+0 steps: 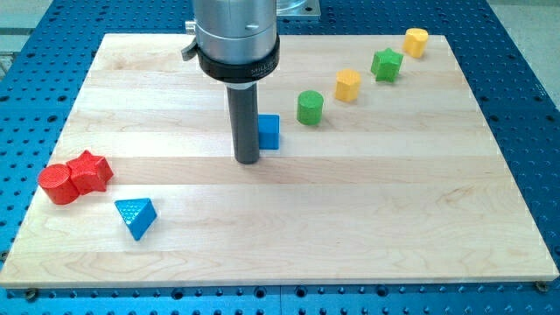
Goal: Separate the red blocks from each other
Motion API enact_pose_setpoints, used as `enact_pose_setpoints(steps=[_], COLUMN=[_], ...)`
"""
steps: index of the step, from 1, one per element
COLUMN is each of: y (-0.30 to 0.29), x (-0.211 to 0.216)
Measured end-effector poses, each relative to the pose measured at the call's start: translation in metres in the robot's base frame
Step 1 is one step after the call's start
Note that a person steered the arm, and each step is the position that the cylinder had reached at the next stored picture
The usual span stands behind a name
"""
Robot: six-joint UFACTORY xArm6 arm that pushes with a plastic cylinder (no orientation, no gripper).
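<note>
Two red blocks sit touching each other at the view's left: a red cylinder (pixel 58 184) and a red star-shaped block (pixel 90 171) just to its right. My tip (pixel 248 161) rests on the board near the middle, far to the right of the red blocks. It stands right beside a blue cube (pixel 269 131), at the cube's left.
A blue triangular block (pixel 136 216) lies below and right of the red pair. A diagonal row runs to the view's top right: green cylinder (pixel 310 107), yellow block (pixel 348 85), green block (pixel 387 64), yellow cylinder (pixel 416 41). The wooden board (pixel 350 227) lies on a blue perforated table.
</note>
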State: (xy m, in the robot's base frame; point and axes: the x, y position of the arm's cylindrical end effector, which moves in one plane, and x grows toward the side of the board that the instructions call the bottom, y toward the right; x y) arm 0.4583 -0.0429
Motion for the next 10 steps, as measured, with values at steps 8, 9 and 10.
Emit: enact_pose_setpoints(steps=[8, 9, 10], y=[-0.119, -0.055, -0.117], x=[0.037, 0.063, 0.099])
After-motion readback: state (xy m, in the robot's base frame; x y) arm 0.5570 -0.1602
